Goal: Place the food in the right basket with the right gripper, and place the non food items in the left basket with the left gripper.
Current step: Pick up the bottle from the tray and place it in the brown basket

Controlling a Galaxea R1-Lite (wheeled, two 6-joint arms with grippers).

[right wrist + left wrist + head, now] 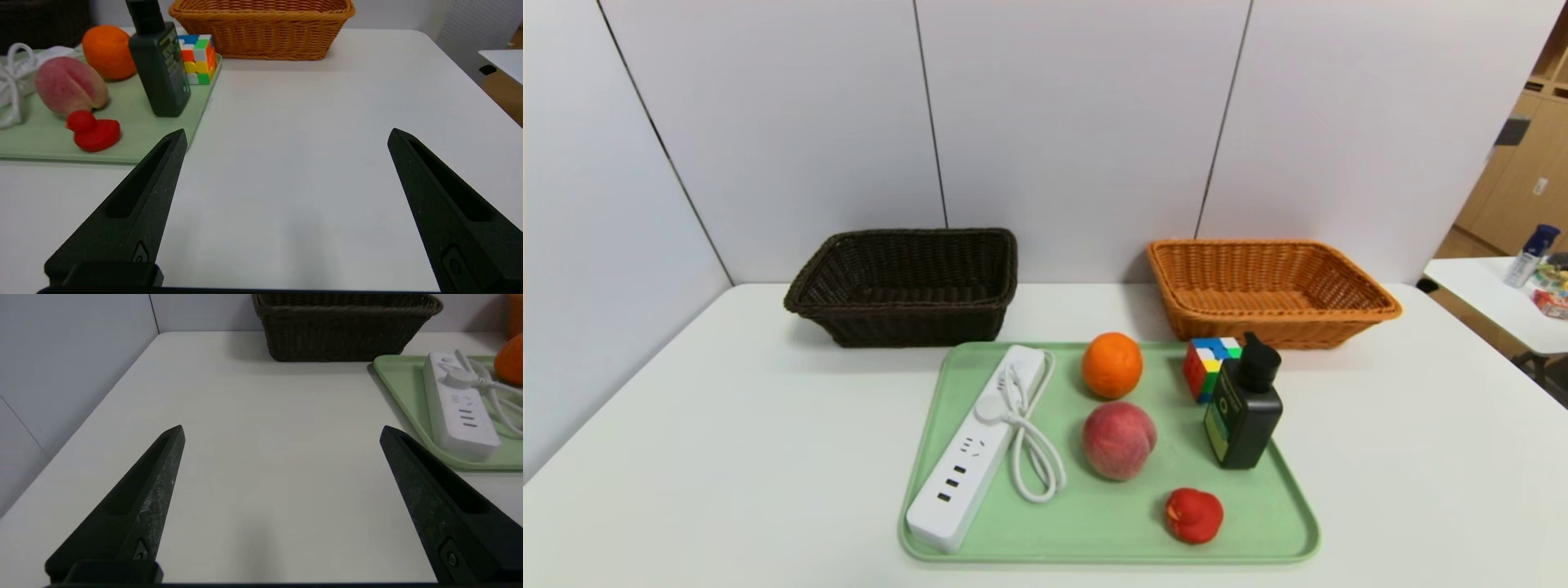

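Nothing is sorted yet: both baskets sit empty at the far side of the tabletop (686, 392), the dark brown basket (907, 282) on the left and the orange basket (1270, 286) on the right. Everything waits on the green tray (1094, 523) in front of them. My left hand (282, 430) and right hand (288, 134) both hang spread wide and empty over bare tabletop, each just outside its side of the tray.

I'd start with the right hand on the peach (1119, 439) at the tray's middle, or the orange (1112, 365) beyond it. The black bottle (1243, 408) stands upright to their right, so I'd come down from above and straddle the fruit at its widest before closing. The power strip (976, 453), Rubik's cube (1209, 367) and red rubber duck (1193, 514) go left.
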